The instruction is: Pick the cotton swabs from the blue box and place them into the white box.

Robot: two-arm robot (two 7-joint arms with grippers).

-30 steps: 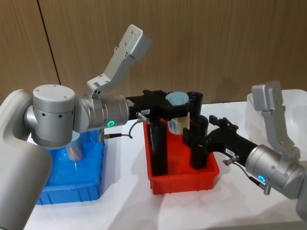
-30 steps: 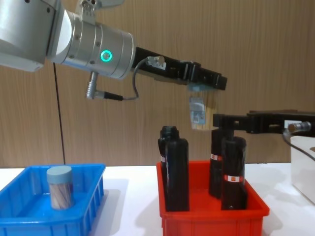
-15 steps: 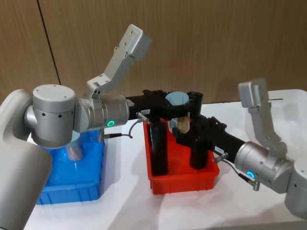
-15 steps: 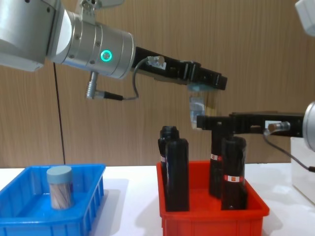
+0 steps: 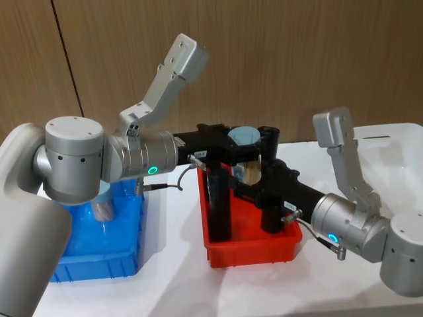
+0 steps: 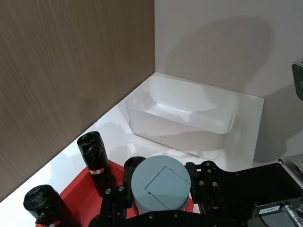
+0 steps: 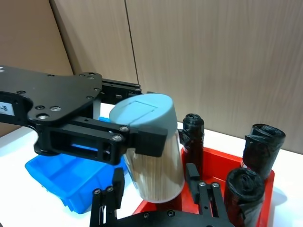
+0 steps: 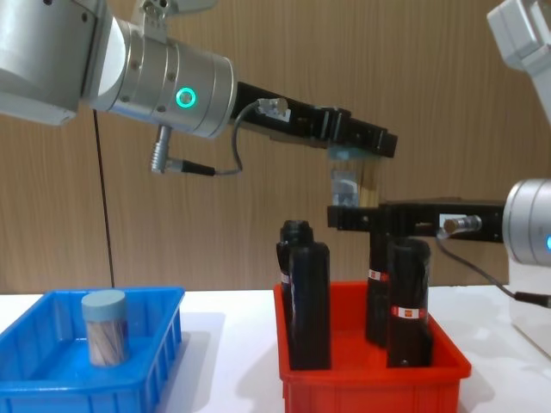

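Left jaws clamp the cotton swabs point(image 7: 155, 151); right jaws apparently open around them.

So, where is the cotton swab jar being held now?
Head view centre: the cotton swab jar hangs in the left gripper above the red bin, its base between the open fingers of the right gripper.

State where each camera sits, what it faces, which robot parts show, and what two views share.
Head: high, looking down; both arms, left gripper holding the cotton swabs jar over the red bin.
Chest: low, looking forward past the blue box; both forearms.
Left wrist: along the left gripper toward the white box.
Right wrist: along the right gripper toward the jar.
Shared: both wrist views show the held jar.
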